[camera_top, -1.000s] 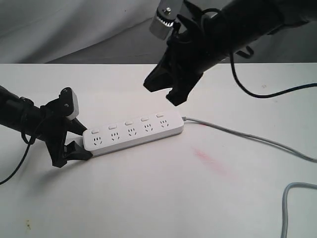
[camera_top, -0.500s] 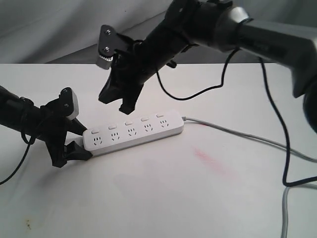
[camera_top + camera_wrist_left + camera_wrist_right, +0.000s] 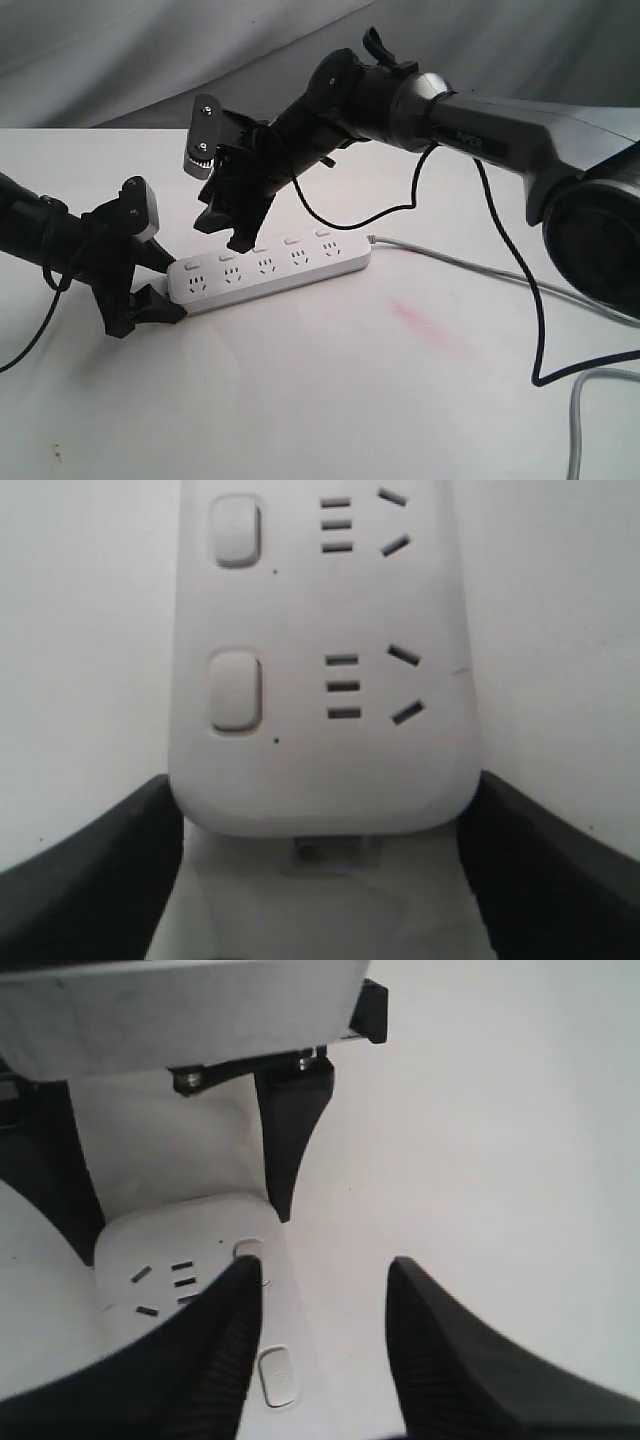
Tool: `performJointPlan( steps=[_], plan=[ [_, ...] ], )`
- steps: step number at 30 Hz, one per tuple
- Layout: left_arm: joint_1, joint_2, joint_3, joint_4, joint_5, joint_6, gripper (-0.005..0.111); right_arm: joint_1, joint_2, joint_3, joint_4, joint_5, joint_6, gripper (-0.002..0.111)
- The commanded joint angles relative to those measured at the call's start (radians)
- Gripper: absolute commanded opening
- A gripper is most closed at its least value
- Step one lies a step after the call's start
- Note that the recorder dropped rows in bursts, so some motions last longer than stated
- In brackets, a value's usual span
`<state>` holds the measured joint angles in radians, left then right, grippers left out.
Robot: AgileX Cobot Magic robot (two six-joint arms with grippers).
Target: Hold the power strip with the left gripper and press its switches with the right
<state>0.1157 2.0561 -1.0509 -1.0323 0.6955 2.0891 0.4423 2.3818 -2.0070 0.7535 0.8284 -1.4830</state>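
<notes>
The white power strip (image 3: pixel 270 265) lies slanted on the white table, its row of switches (image 3: pixel 259 247) along the far edge. My left gripper (image 3: pixel 168 288) is shut on the strip's left end, one black finger against each side; the left wrist view shows that rounded end (image 3: pixel 320 630) between the fingers (image 3: pixel 100 880). My right gripper (image 3: pixel 222 233) hangs open just above the strip's left part. In the right wrist view one fingertip (image 3: pixel 235 1305) sits over the end switch (image 3: pixel 246 1250), the second switch (image 3: pixel 277 1375) lies beside it, and nothing is between the jaws.
The strip's grey cord (image 3: pixel 480 268) runs right across the table and loops back at the bottom right corner (image 3: pixel 582 400). A faint pink smear (image 3: pixel 425 325) marks the table right of the strip. Black cables hang from both arms.
The right arm swung left and down, from above the strip's right end to just over its left switches. The left gripper and the strip have not moved.
</notes>
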Motion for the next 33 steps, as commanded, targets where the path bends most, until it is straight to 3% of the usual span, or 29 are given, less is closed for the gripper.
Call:
performJointPlan(
  steps=[1,11,19,33],
  plan=[
    [-0.004,-0.004,-0.001,0.022,-0.016,0.005,0.06,0.013,-0.001,-0.007,0.02,-0.055,-0.032,0.052],
    [-0.004,-0.004,-0.001,0.022,-0.016,0.005,0.06,0.017,0.014,-0.007,0.121,-0.107,-0.035,0.054],
    [-0.004,-0.004,-0.001,0.022,-0.016,0.005,0.06,0.037,0.057,-0.007,0.147,-0.137,-0.161,0.054],
    [-0.004,-0.004,-0.001,0.022,-0.016,0.005,0.06,0.056,0.094,-0.007,0.135,-0.137,-0.169,0.054]
  ],
)
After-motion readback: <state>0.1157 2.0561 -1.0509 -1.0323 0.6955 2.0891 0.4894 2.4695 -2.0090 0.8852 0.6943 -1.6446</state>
